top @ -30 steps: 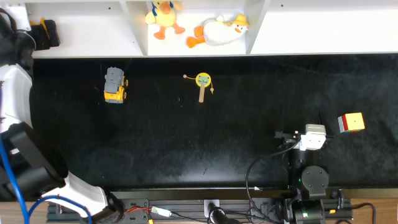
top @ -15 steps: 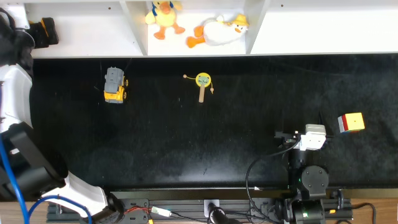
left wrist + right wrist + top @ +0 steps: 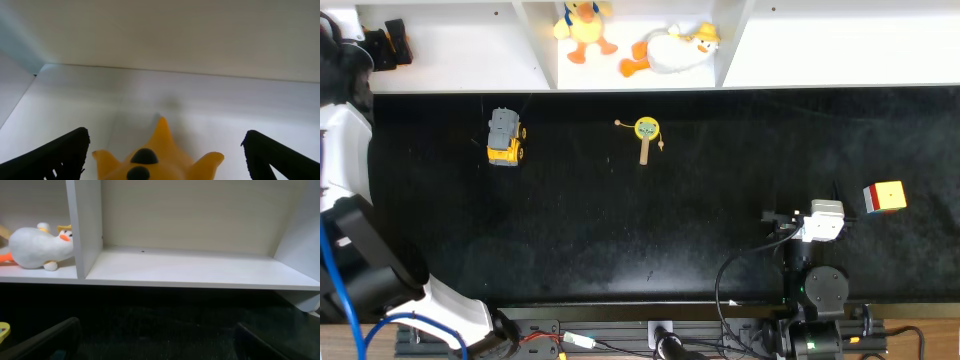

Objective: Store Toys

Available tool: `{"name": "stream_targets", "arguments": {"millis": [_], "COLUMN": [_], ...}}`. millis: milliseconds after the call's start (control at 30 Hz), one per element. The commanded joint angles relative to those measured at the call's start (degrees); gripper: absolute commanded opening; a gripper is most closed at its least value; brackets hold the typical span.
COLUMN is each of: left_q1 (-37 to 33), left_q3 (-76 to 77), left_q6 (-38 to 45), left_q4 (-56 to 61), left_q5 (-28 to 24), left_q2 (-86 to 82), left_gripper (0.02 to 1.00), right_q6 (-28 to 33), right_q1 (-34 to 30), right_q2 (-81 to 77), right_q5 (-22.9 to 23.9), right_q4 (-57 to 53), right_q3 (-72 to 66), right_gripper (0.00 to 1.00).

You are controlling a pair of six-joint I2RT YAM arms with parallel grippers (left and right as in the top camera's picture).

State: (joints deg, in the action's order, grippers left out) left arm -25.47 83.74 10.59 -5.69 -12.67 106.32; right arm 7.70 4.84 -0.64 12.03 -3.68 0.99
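Note:
My left gripper [image 3: 384, 42] is inside the left compartment of the white shelf [image 3: 460, 78], open. A yellow-orange toy [image 3: 150, 161] lies on the compartment floor between its wide-apart fingers [image 3: 60, 155], with a gap on each side. A yellow and grey truck [image 3: 505, 136], a yellow rattle [image 3: 646, 131] and a yellow-red cube [image 3: 884, 196] lie on the black table. A yellow duck [image 3: 583, 26] and a white duck [image 3: 670, 48] sit in the middle compartment. My right gripper [image 3: 810, 222] rests open near the front edge, left of the cube, facing the shelf.
The right compartment floor [image 3: 200, 270] is bare, and a divider wall [image 3: 84, 225] separates it from the white duck [image 3: 35, 247]. Cables and the arm bases run along the table's front edge [image 3: 650, 330].
My left gripper has shifted slightly up the picture, deeper into the left compartment. The right arm and the toys on the table have not moved.

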Motion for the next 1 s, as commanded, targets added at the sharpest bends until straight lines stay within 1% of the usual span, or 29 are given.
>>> {"name": "stream_targets", "arguments": {"millis": [33, 400, 1000], "left_q1": [0.1, 0.2, 0.2], "left_q3": [1.0, 1.0, 1.0], "left_q6": [-2.4, -3.4, -3.1], "left_q4": [1.6, 5.8, 2.3], "left_q5": [-2.3, -2.5, -2.3], "left_q2": [3.2, 4.1, 0.7], "left_gripper": [0.996, 0.998, 0.996], "right_q6": [-0.4, -0.4, -0.4], "right_q1": [-0.4, -0.4, -0.4], "right_q2": [0.4, 0.4, 0.4], "right_q5": [0.0, 0.0, 0.0], "right_q4": [0.3, 0.3, 0.3], "right_q3": [-0.7, -0.7, -0.7], "right_gripper": [0.996, 0.996, 0.996]}}
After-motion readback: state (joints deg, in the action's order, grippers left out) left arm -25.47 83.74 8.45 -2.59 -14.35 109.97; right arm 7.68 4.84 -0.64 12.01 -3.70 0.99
